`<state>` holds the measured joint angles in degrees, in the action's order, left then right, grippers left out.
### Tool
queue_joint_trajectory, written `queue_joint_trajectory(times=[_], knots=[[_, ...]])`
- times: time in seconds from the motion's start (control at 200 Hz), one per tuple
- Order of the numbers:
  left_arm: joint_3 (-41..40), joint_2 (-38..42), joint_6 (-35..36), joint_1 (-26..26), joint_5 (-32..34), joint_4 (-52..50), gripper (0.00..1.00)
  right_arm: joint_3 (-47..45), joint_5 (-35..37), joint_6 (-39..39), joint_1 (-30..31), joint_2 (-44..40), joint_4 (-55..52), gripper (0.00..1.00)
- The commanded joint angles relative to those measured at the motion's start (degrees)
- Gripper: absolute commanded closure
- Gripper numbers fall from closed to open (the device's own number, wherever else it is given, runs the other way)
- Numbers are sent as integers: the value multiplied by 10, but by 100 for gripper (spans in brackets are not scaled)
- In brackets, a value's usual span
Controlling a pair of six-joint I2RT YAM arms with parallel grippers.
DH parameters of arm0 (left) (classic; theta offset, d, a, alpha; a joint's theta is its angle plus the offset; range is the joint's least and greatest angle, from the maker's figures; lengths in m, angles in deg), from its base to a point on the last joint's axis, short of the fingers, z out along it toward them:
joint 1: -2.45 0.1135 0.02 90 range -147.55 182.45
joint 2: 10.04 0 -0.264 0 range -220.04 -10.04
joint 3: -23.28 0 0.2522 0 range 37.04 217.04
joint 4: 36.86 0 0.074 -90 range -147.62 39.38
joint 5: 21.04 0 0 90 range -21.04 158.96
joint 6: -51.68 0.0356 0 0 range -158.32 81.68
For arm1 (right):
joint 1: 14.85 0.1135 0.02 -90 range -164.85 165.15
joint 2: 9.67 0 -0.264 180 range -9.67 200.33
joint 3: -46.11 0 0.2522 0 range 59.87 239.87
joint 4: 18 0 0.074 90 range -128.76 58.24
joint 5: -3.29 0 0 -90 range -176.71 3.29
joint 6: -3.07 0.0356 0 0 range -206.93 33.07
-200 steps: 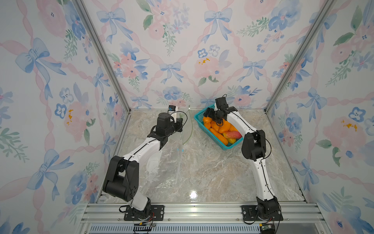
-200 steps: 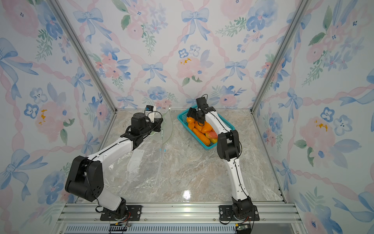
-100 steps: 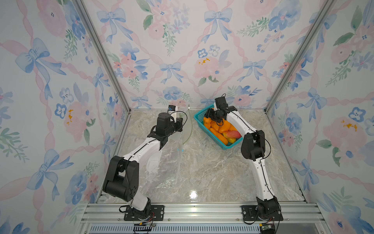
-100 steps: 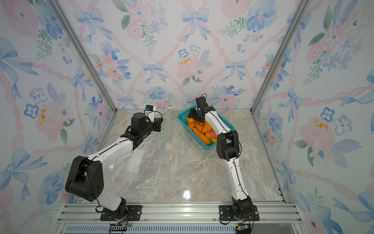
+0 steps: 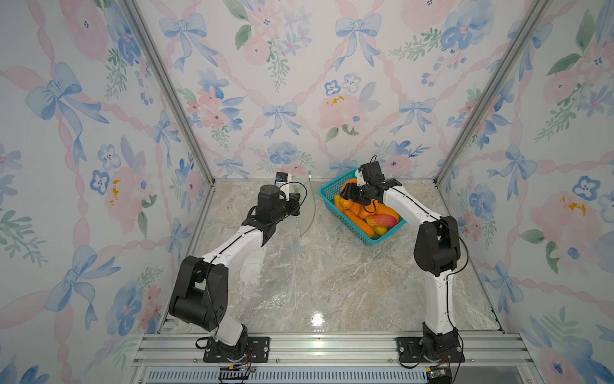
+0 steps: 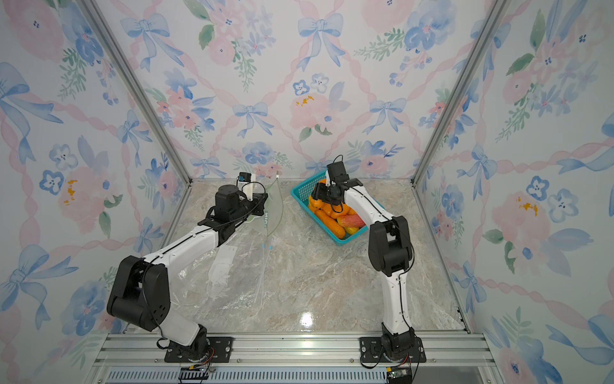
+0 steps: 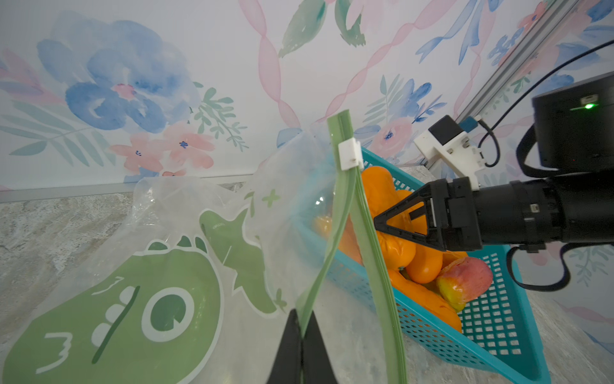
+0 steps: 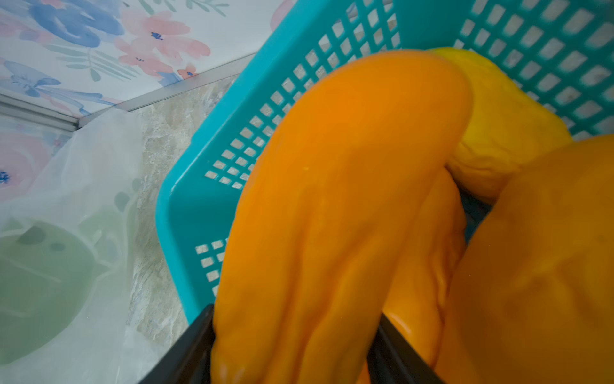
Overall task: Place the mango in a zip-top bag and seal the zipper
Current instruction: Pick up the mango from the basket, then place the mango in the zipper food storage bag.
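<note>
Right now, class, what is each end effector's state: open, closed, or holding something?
Left end effector: closed, pinching the green zipper edge of the zip-top bag.
Right end effector: closed around an orange mango in the teal basket.

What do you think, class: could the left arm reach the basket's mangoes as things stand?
Probably not. The left gripper is shut on the zip-top bag at its zipper edge, the raised bag stands between it and the basket, and the right gripper clasps an orange mango there.

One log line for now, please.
left claw: shut on zip-top bag rim | right claw: shut on orange mango in basket | zipper: open
</note>
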<state>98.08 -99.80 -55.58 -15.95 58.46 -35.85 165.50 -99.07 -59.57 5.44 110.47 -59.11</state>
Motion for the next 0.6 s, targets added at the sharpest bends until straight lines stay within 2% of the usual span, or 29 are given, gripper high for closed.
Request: queue_joint_trajectory(times=[0.0,0.135,0.255,0.36,0.595], knots=[[20,-3,-11,-1,-10,10,100,-65,-50,-26,22,-94,79,77],[25,-8,-10,-1,-9,10,100,-149,-100,-33,58,-174,138,78],[28,-9,-6,-1,-8,10,100,-192,-149,-28,100,-211,178,79],[31,-8,-1,0,-7,10,100,-208,-181,-32,133,-222,191,79],[33,-6,5,1,-13,10,100,-198,-196,-61,174,-212,155,79]])
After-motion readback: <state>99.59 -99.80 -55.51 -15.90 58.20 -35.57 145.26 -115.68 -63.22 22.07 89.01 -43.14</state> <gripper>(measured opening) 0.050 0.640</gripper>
